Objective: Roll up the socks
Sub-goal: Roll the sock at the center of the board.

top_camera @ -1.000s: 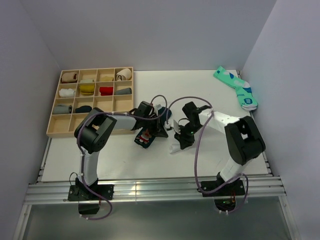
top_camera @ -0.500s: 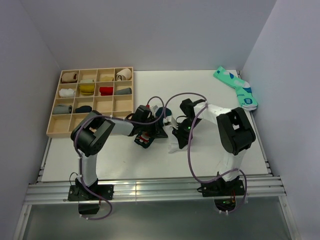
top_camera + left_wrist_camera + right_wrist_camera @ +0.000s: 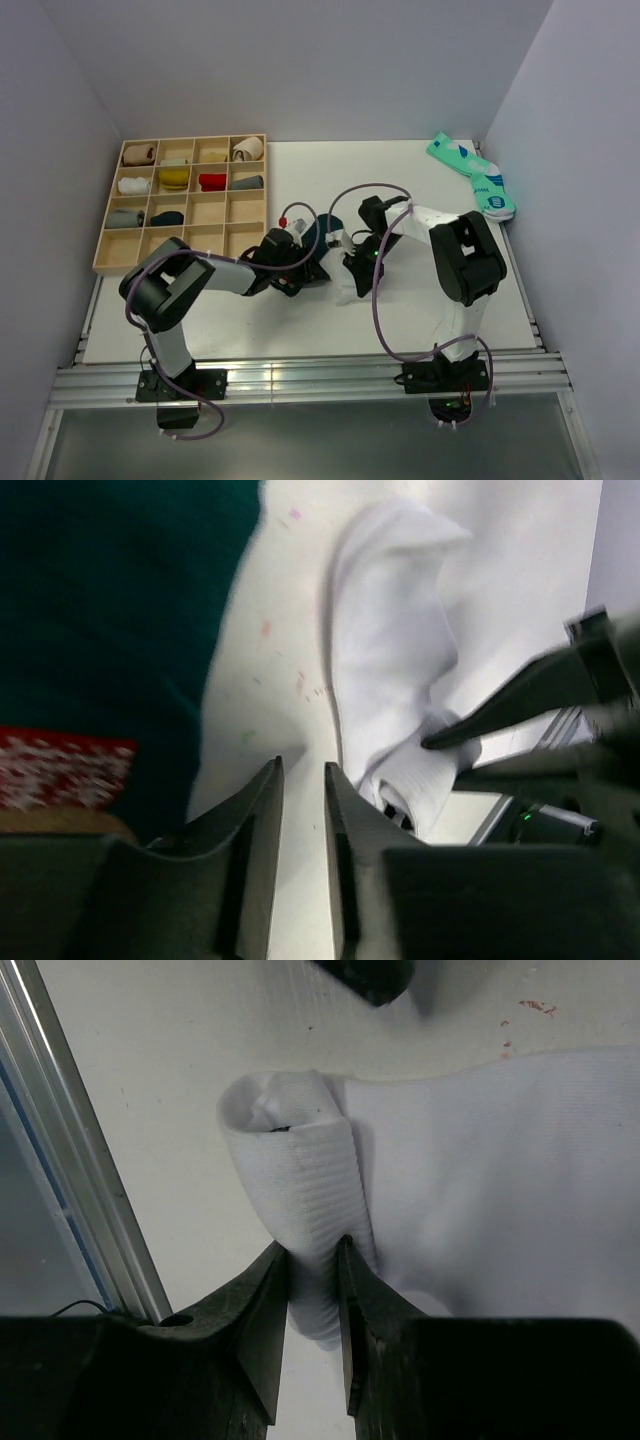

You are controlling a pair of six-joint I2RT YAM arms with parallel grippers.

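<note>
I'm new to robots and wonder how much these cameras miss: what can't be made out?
- Left wrist view: the dark green sock runs off the top and left edges; its red-and-white figure is blurred and cut off.
- Right wrist view: the white sock runs past the right edge; the right gripper hides the fold it pinches.
- Top view: any fine patterns on the socks in the wooden tray are too small to make out.

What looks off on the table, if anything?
Only the mint-green pair: it lies loose in the far right corner, well away from the sorting tray. Nothing looks spilled or damaged.
</note>
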